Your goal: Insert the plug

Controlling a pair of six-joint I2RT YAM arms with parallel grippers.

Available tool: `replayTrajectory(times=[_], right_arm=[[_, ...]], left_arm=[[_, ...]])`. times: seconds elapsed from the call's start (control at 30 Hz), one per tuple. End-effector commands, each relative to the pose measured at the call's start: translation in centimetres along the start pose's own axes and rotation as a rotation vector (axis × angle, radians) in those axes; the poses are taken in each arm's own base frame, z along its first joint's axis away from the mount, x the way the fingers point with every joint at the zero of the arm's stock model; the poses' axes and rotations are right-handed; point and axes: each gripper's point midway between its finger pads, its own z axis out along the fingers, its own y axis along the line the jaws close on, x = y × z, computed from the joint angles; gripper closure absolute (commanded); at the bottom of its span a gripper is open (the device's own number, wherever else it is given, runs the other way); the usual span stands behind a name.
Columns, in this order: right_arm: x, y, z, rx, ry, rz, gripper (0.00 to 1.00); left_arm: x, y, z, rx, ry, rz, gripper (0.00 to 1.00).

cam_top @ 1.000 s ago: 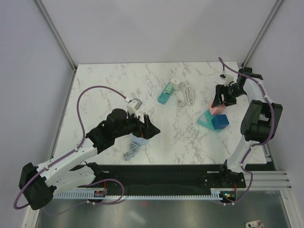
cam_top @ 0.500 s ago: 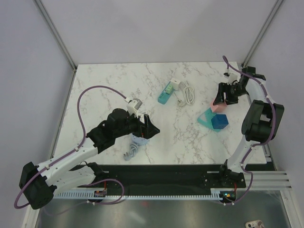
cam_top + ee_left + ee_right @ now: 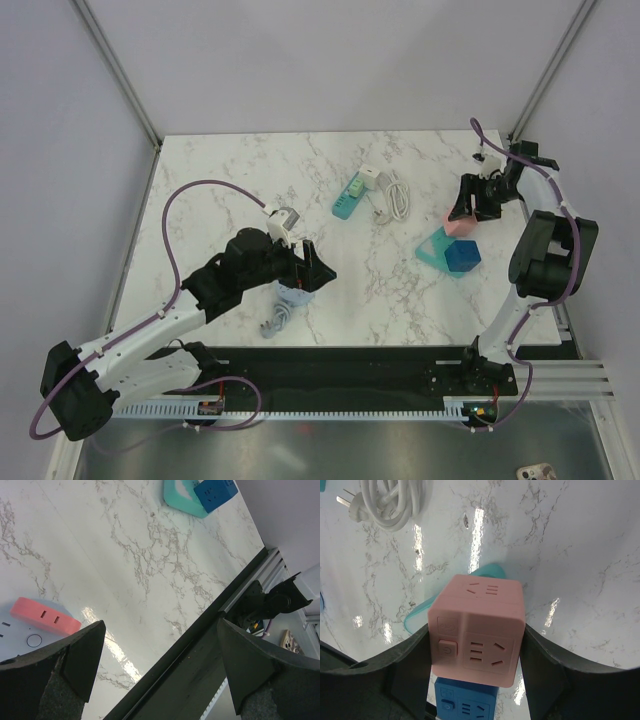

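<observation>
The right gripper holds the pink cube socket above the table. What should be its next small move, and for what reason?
Probably the right gripper should lower the pink cube socket onto the blue cube and release it there. It grips the socket above the blue cube, while the plug lies loose, apart from it, and the left gripper is open.

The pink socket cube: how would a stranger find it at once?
Go to the marble table's right side. There the right gripper holds the pink socket cube, above a blue cube and a teal block. Only it is pink and held.
</observation>
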Motion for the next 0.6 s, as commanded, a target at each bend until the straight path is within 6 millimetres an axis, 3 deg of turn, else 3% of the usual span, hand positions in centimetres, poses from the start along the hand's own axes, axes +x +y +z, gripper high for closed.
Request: replayTrajectory(times=[0.0, 0.57], right_arm=[[-0.09, 0.23, -0.30, -0.006, -0.019, 0.009, 1.00], [-0.08, 1.18, -0.88, -0.030, -0.036, 0.004, 1.00]], left_arm=[[-1.86, -0.69, -0.21, 0.008, -0.051, 0.046, 0.00], [-1.94, -0.62, -0.42, 0.004, -0.062, 0.042, 0.00]])
